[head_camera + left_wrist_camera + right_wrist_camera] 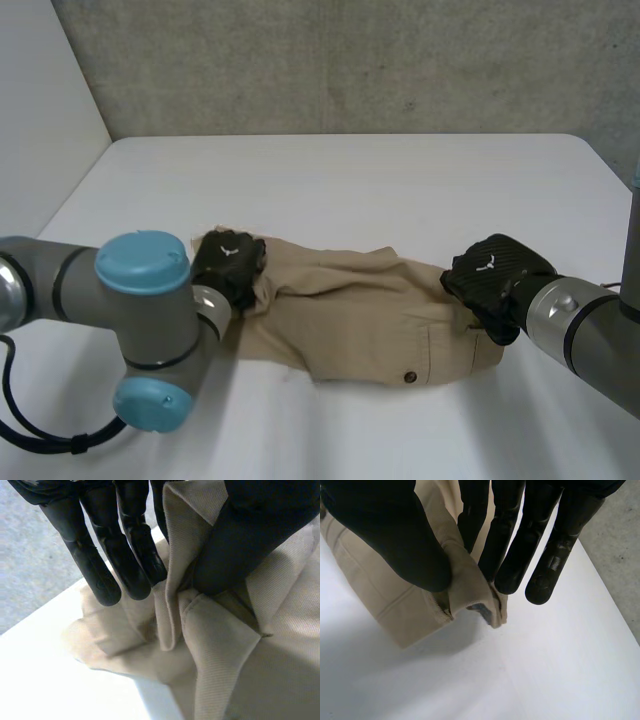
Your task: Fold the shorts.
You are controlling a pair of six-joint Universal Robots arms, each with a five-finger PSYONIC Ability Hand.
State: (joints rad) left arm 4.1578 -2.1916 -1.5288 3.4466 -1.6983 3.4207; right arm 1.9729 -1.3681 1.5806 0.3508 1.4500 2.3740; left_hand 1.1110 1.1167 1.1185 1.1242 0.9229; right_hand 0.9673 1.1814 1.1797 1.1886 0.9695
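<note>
Tan shorts [350, 315] lie spread across the middle of the white tabletop [350, 180], a small dark button [409, 377] on their near edge. The left hand [228, 262] pinches a raised fold at their left end between thumb and fingers. The right hand [495, 280] grasps the right end's edge the same way.

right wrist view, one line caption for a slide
Robot's right hand pinching a rolled edge of the tan shorts between thumb and fingers, over the white table
</note>
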